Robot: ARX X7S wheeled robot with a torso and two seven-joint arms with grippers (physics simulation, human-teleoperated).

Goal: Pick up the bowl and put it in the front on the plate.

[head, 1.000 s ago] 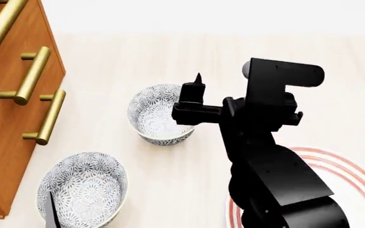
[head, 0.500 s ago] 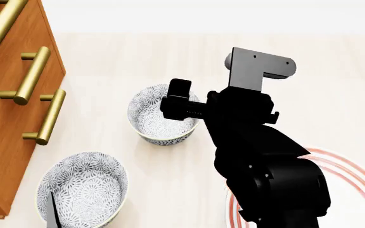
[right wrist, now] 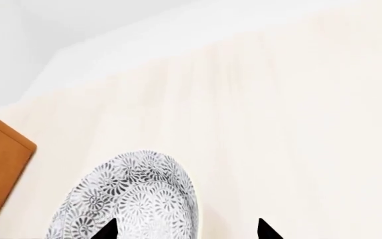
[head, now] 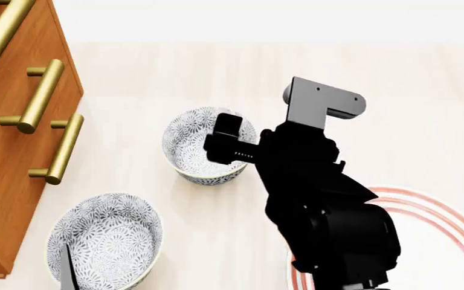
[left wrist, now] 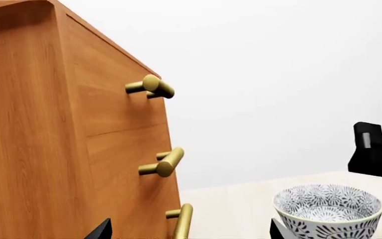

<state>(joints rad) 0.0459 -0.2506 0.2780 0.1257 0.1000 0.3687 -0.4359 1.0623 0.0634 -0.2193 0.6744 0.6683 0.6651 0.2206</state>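
Observation:
Two patterned grey-blue bowls show in the head view. The far bowl (head: 193, 145) sits mid-table, and my right gripper (head: 227, 144) hangs over its right rim. In the right wrist view this bowl (right wrist: 128, 199) fills the near field. The right gripper (right wrist: 185, 231) is open, with the bowl's right rim lying between its fingertips and nothing held. The near bowl (head: 107, 241) sits at the front left. The white, red-ringed plate (head: 434, 226) lies at the front right, partly hidden by my right arm. My left gripper (left wrist: 189, 233) is open and empty, facing the cabinet and the far bowl (left wrist: 327, 209).
A wooden cabinet (head: 10, 151) with brass bar handles (head: 40, 96) stands along the left side, close to both bowls. One dark finger (head: 65, 272) of the left gripper shows over the near bowl. Pale tabletop (head: 176, 72) stretches behind the bowls.
My right gripper has tipped forward and moved a little left and down, from beside the far bowl onto its right rim. The bowls, plate and left arm have not moved.

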